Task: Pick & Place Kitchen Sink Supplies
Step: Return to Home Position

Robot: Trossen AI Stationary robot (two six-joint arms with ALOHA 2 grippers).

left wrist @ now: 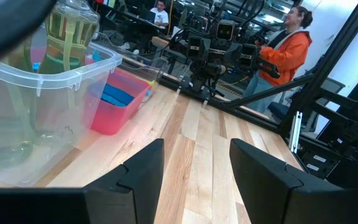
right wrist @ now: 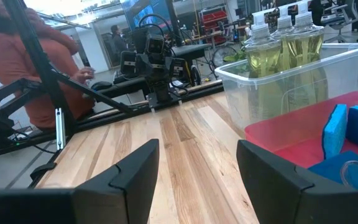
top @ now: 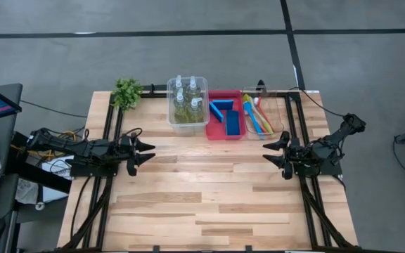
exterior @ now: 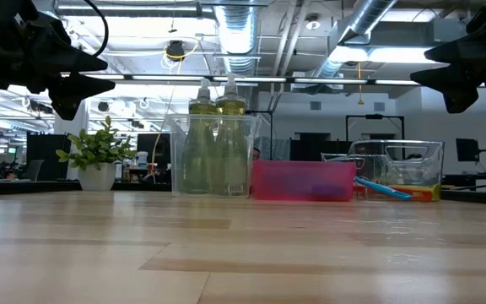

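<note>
1. The bottles [top: 186,98] stood in the left clear bin [top: 170,112], the blue sponges [top: 231,121] lay in the red bin [top: 225,93], and the brushes [top: 256,117] lay in the right clear bin [top: 283,107].
2. The bins lined the table's [top: 202,204] far edge.
3. The left gripper [top: 145,156] and right gripper [top: 269,152] hung at opposite sides, fingers spread and empty.

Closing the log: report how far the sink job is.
Done: bottles stand in the clear bin, sponges lie in the red bin, brushes in the other clear bin. In hand: nothing; left gripper and right gripper hang open, empty. Left: no supplies loose on the table.
</note>
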